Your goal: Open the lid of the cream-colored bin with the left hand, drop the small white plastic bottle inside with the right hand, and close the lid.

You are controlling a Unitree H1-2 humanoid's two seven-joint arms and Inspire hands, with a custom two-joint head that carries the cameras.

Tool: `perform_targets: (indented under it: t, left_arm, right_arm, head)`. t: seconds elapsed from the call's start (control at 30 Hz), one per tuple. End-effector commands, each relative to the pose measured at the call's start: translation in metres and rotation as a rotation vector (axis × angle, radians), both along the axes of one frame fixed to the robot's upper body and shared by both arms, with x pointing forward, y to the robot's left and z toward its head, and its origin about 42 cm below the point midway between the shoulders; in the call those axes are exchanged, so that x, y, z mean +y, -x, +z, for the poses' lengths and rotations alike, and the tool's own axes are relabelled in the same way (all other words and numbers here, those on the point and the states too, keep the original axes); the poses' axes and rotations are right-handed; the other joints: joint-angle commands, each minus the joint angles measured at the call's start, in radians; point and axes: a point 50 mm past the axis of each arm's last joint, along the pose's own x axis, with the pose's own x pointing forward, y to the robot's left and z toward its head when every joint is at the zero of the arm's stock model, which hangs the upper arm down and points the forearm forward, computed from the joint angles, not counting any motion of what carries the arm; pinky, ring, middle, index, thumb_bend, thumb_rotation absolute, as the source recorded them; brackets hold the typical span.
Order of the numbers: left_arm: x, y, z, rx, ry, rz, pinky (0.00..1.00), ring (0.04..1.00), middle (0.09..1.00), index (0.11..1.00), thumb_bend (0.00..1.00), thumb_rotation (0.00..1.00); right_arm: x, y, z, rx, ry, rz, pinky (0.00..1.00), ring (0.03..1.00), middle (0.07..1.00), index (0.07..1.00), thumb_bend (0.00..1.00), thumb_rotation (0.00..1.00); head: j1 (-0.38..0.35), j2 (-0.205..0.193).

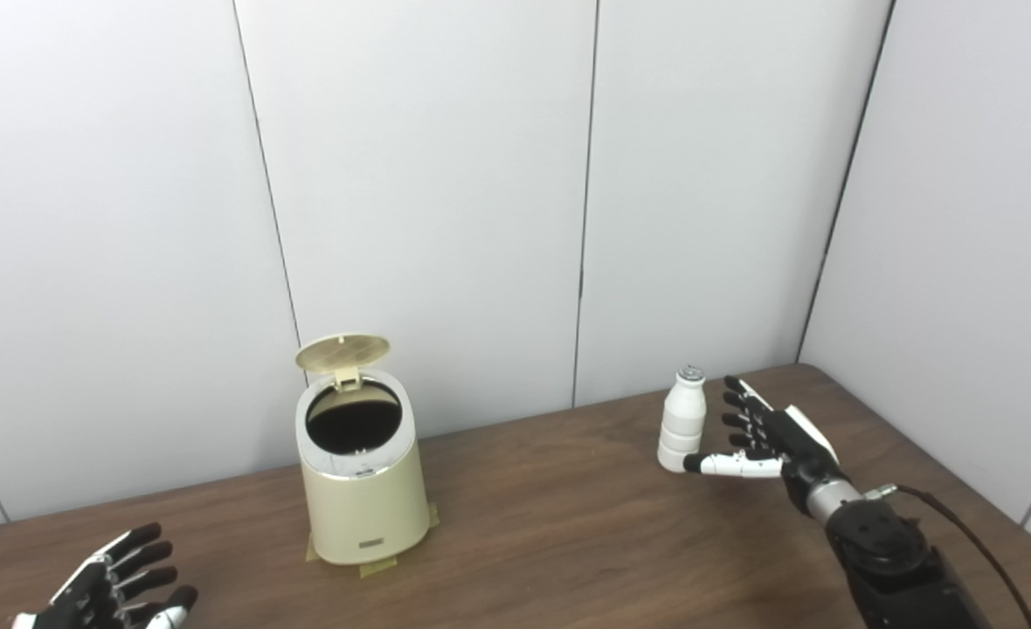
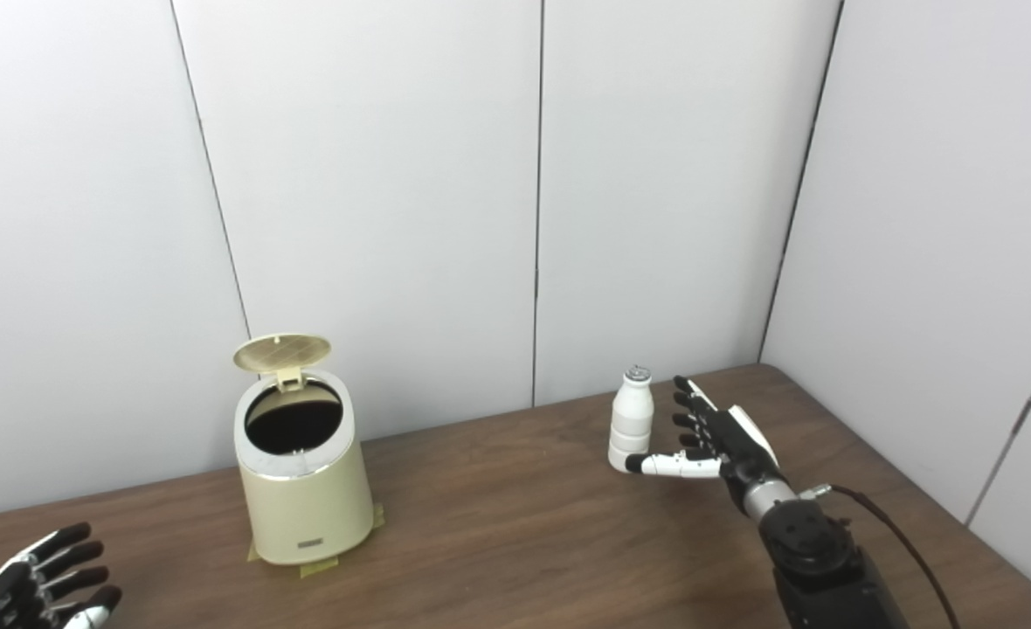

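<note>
Item: bottle point(image 1: 683, 419), upright at 3 o'clock on table point(image 1: 550, 515); bin point(image 1: 363, 472) at 9 o'clock, lid point(image 1: 342, 351) up

My right hand point(image 1: 764, 437) flanks the bottle, fingers spread, grasping nothing, set for a grip; left hand point(image 1: 118, 581) waits at 7 o'clock, released

Worktop layout: bin point(image 1: 363, 489) at left, bottle point(image 1: 682, 420) at right, wall point(image 1: 446, 192) behind both.
Bin stood upright on the worktop point(image 1: 568, 524), lid point(image 1: 342, 352) raised at its rear edge. Bottle stood upright well apart, nearer the far edge. Right hand point(image 1: 764, 441) lay just beside the bottle on its right; left hand point(image 1: 118, 585) sat at the near-left corner, before the bin.
</note>
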Motion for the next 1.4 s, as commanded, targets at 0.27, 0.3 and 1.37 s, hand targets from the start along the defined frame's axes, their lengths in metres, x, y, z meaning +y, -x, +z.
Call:
perform_targets:
  t: [0.27,0.3,1.37]
  left_arm:
    - [-0.004,-0.005,0.024,-0.082,-0.027,-0.010,0.58,0.712,0.762,0.815,0.49,0.00]
    - [-0.004,-0.005,0.024,-0.082,-0.026,-0.012,0.58,0.713,0.761,0.814,0.49,0.00]
    - [-0.006,-0.005,0.028,-0.083,-0.034,-0.022,0.55,0.688,0.766,0.814,0.48,0.00]
  right_arm:
    - [0.009,-0.029,0.028,-0.131,-0.010,-0.016,0.82,0.850,0.912,0.926,0.82,0.13]
    - [0.009,-0.031,0.028,-0.131,-0.011,-0.018,0.81,0.847,0.908,0.922,0.82,0.12]
    - [0.029,-0.051,0.017,-0.252,0.048,-0.145,0.35,0.375,0.495,0.532,0.51,0.00]
  head:
    - [0.002,0.002]
    - [0.006,0.005]
    - [0.012,0.031]
